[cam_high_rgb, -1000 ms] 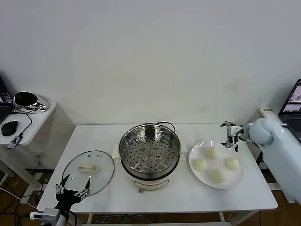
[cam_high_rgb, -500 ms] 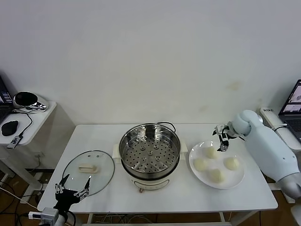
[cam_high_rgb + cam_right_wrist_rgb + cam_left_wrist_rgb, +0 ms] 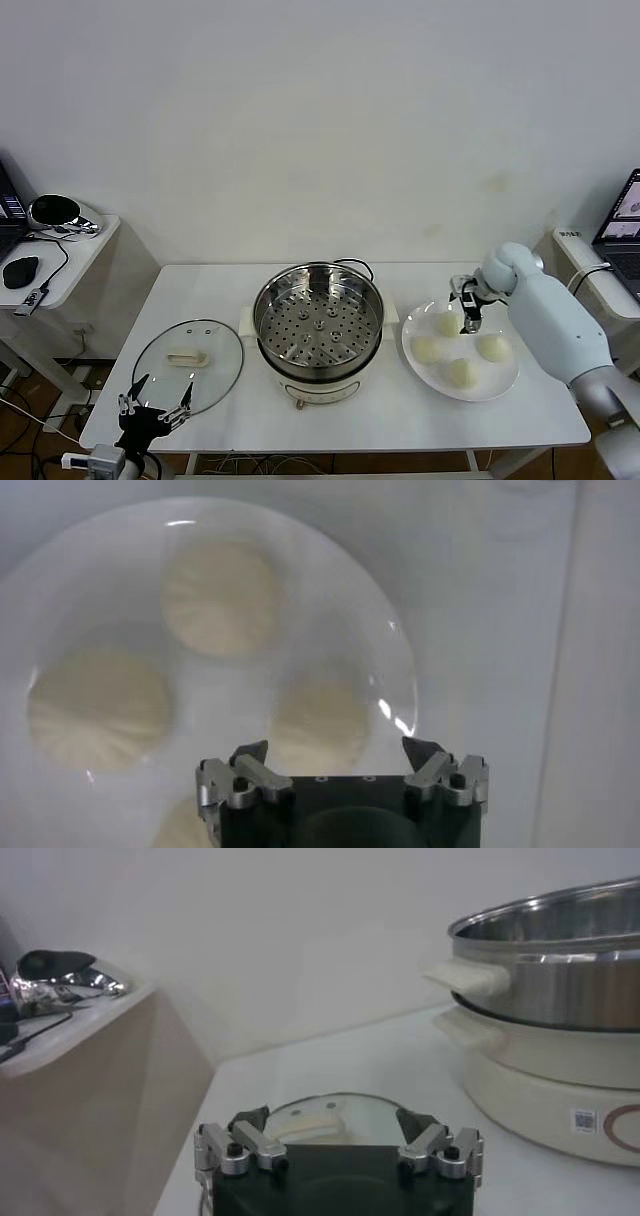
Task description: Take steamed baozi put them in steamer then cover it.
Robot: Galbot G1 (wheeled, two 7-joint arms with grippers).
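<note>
White table, four smooth cream-white steamed baozi on plate.

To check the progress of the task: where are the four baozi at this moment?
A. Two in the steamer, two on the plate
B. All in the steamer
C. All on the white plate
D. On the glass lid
C: all four baozi lie on the white plate, and the steamer tray is bare.
</note>
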